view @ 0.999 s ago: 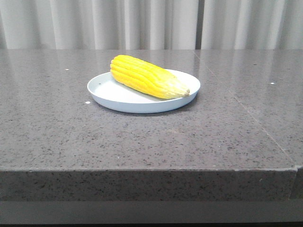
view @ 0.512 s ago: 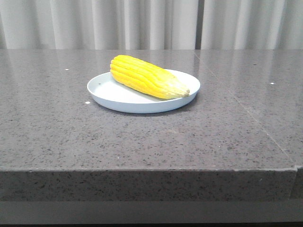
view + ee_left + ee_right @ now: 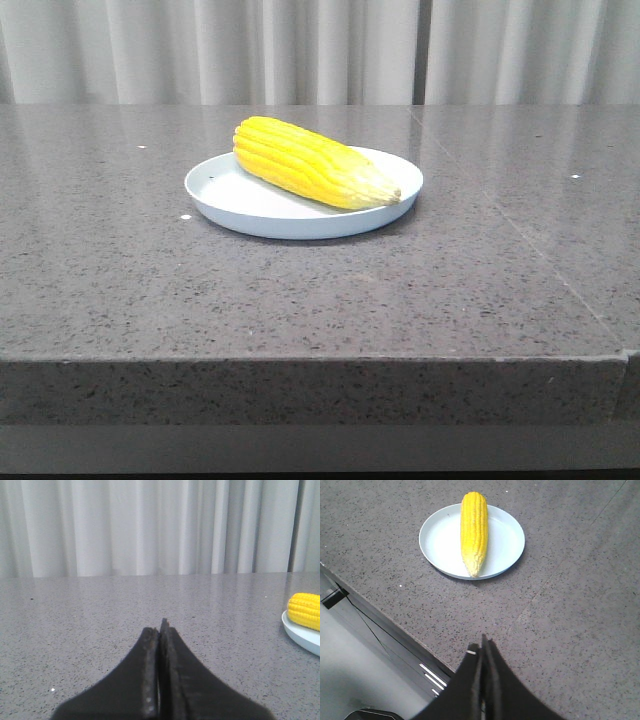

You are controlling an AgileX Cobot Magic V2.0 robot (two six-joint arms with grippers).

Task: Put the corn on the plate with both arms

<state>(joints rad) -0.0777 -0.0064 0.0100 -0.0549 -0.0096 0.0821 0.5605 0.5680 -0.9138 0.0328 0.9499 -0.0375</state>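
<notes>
The yellow corn [image 3: 310, 163] lies across the pale blue-white plate [image 3: 240, 205] at mid-table, its paler tip toward the right rim. From the right wrist view the corn [image 3: 474, 530] rests lengthwise on the plate [image 3: 502, 537], well ahead of my right gripper [image 3: 481, 647], which is shut and empty near the table's front edge. My left gripper [image 3: 160, 627] is shut and empty too, high over bare table, with the corn's blunt end [image 3: 305, 611] and a plate rim [image 3: 300, 636] off to one side. Neither gripper appears in the front view.
A grey speckled stone table [image 3: 300, 290] carries the plate; its front edge [image 3: 300, 358] drops off sharply. White curtains [image 3: 300, 50] hang behind the table. A seam [image 3: 540, 255] runs across the tabletop on the right.
</notes>
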